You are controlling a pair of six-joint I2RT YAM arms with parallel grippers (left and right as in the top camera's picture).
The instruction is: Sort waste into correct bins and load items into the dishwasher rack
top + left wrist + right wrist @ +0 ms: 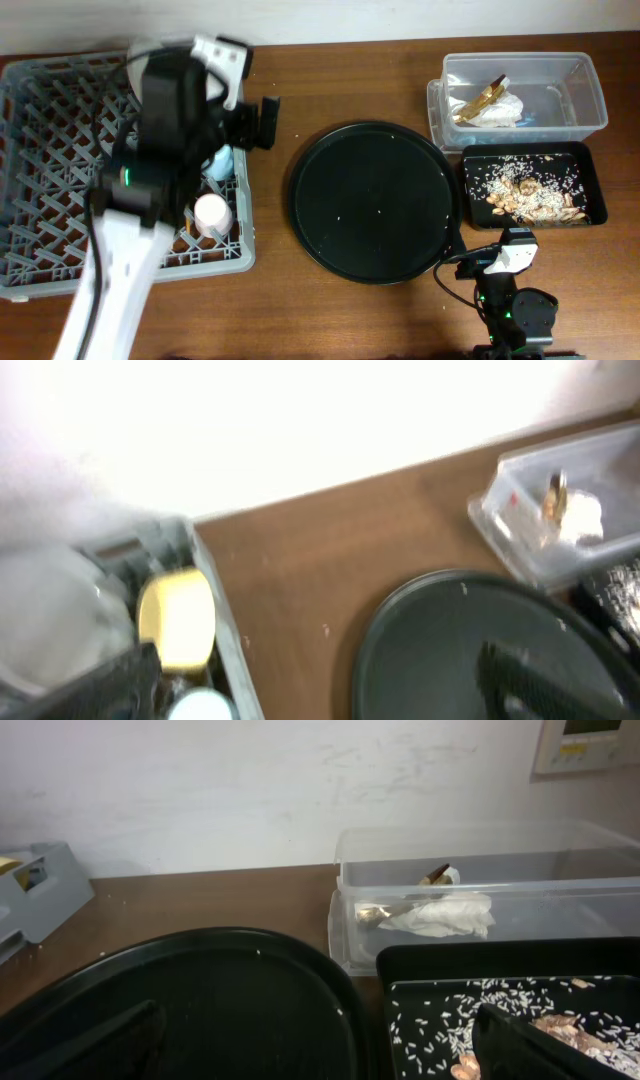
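Snack wrapper (481, 98) lies diagonally in tub (562, 102)

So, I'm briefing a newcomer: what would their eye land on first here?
The big grey dishwasher rack at far left, with the left arm over it, and the large round black tray mid-table. At right, the clear tub holds tissue and a wrapper; the shallow black tray beside it holds food scraps.

Bare table (272, 225) separates rack (45, 190) and round tray (370, 200) (left arm (160, 140) overhangs rack).
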